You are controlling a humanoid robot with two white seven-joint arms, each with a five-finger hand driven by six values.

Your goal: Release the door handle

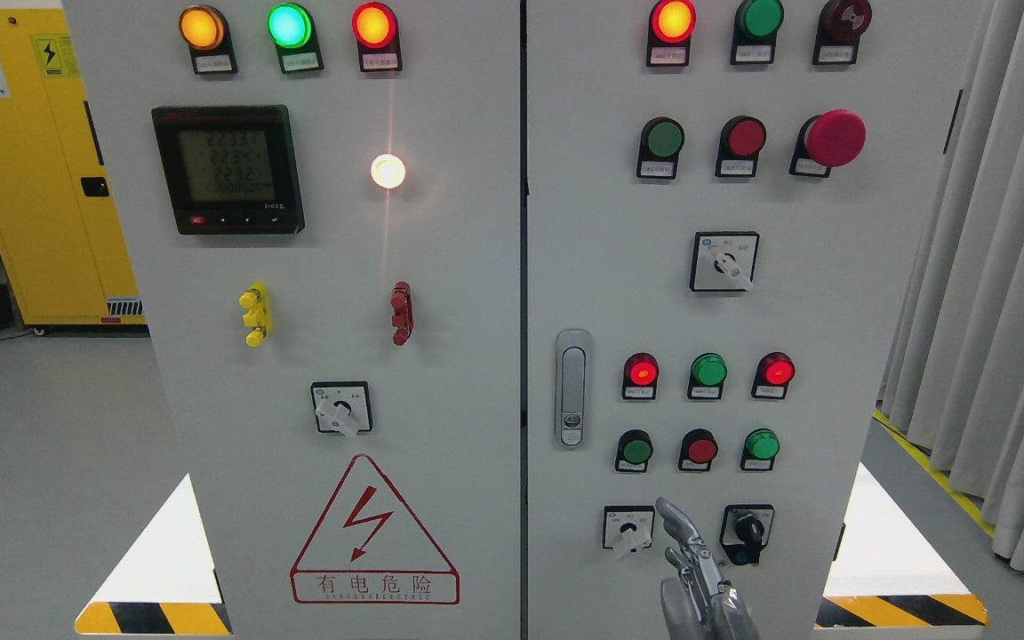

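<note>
The right robot hand (pixel 699 578), fingers extended and holding nothing, hovers well below the silver door handle (pixel 572 388) on the cabinet's right door (pixel 832 267).

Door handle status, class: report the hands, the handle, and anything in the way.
Right hand open, holding nothing, low on right door. Left hand not in view. Door handle free, flush, untouched. Nothing in the way.
</note>
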